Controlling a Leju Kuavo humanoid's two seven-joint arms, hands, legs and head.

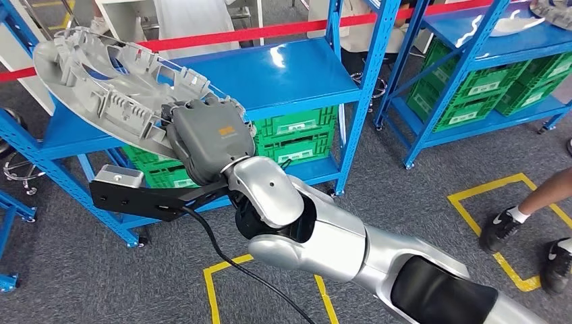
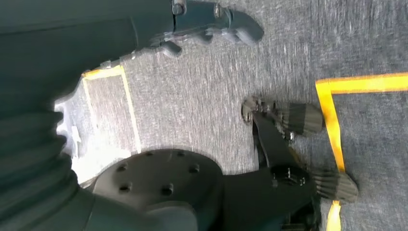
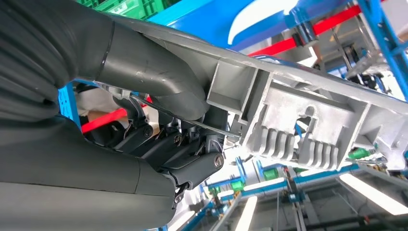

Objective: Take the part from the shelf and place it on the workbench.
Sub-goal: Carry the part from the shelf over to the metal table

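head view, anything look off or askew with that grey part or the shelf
The grey part is tilted steeply, gripped at its lower edge by the right hand, most of it overhanging the blue shelf. That suits a carry; no damage or spill stands out.

Right hand (image 3: 159,96) grips ribbed grey part (image 3: 298,125) at its edge, blue shelf (image 3: 211,19) and red tape (image 3: 332,21) behind.

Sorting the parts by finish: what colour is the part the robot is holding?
Light grey, ribbed plastic part, gripped by the right hand; the head view shows it best.
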